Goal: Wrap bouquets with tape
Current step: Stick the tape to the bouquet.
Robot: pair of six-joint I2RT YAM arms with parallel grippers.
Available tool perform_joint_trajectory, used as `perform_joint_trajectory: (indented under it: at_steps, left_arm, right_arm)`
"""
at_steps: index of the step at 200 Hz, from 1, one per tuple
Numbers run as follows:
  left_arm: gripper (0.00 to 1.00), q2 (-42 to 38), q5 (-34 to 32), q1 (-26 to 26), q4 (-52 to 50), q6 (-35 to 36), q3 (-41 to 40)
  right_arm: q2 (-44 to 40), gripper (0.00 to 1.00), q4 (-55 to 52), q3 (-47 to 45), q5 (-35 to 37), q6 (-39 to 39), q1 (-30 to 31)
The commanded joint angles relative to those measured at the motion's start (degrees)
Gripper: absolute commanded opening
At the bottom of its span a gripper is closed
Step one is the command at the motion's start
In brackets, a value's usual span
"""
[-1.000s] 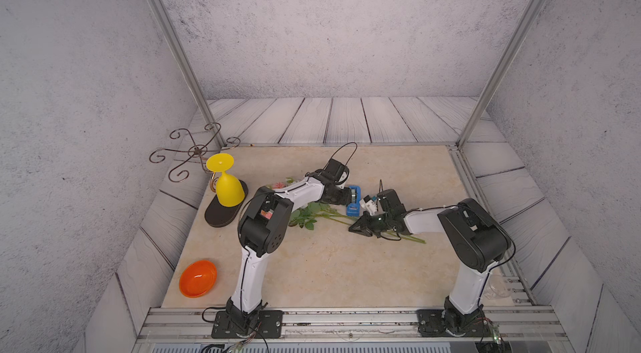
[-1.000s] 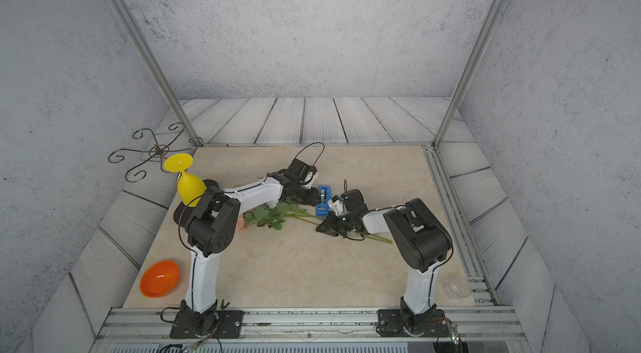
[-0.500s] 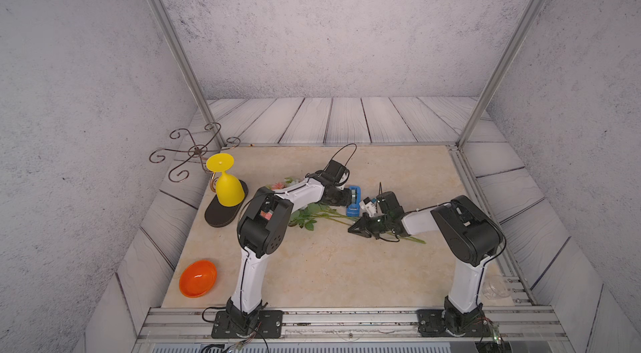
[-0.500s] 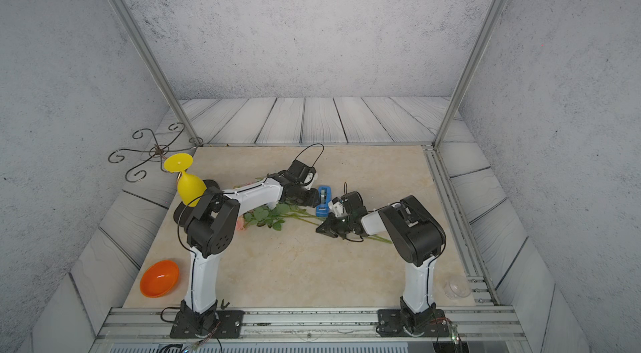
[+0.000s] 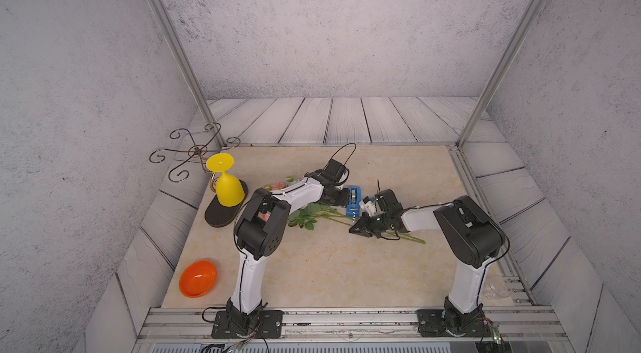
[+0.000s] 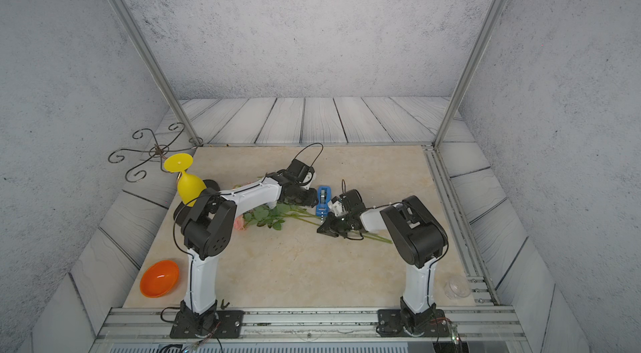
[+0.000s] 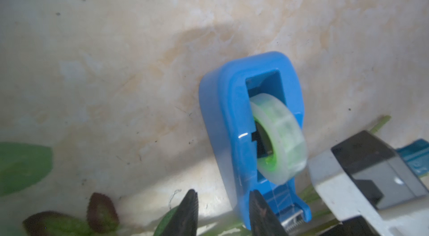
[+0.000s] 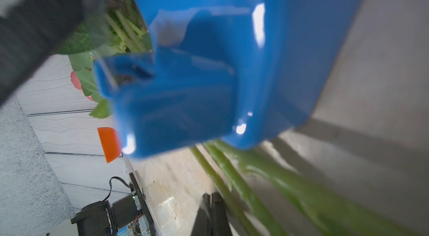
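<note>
The bouquets (image 5: 308, 217) lie as one bunch mid-table, pink blooms left, thin green stems (image 5: 409, 237) running right. The tape, a pale roll (image 7: 278, 135) in a blue dispenser (image 5: 353, 199), stands just behind the stems. My left gripper (image 7: 222, 197) is open low at the dispenser's left side; one finger overlaps its blue wall and the other stands apart over bare table. My right gripper (image 8: 211, 197) is shut, its fingers pressed together right beside the stems (image 8: 232, 176), in front of the dispenser (image 8: 220, 60). In both top views it points left (image 6: 322, 229).
An upturned yellow goblet (image 5: 227, 184) stands on a black oval pad (image 5: 222, 217) at the left. An orange bowl (image 5: 198, 278) sits at the front left. A curly wire stand (image 5: 194, 151) is at the back left corner. A small clear cup (image 6: 458, 287) rests front right.
The right arm's elbow has shifted slightly left. Both grippers stay by the dispenser, and the bouquet has not moved.
</note>
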Motion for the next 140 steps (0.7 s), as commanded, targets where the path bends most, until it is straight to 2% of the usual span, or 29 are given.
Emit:
perform_joint_trajectory:
  at_steps: [1,31,72,94,140]
  left_arm:
    - [0.44,-4.53,2.49,-0.23,0.32,4.13,-2.13]
    - [0.47,-6.07,6.87,-0.04,0.46,7.73,-5.03]
    - [0.48,-9.45,4.28,-0.39,4.90,3.08,-12.12]
    - [0.48,-9.99,3.50,-0.48,5.10,2.22,-12.59]
    - [0.48,-11.23,1.92,-0.58,3.67,4.01,-12.82]
  right_arm:
    - [0.07,0.00,-9.90,-0.15,5.07,-3.42,0.31]
    - [0.36,0.00,-9.80,-0.13,4.64,-2.29,0.32]
    - [-0.04,0.00,-8.18,-0.98,2.55,-0.20,0.42]
    - [-0.13,0.02,-4.61,-2.81,0.97,2.85,0.49]
    - [-2.14,0.06,-6.68,-3.26,3.08,1.34,0.57]
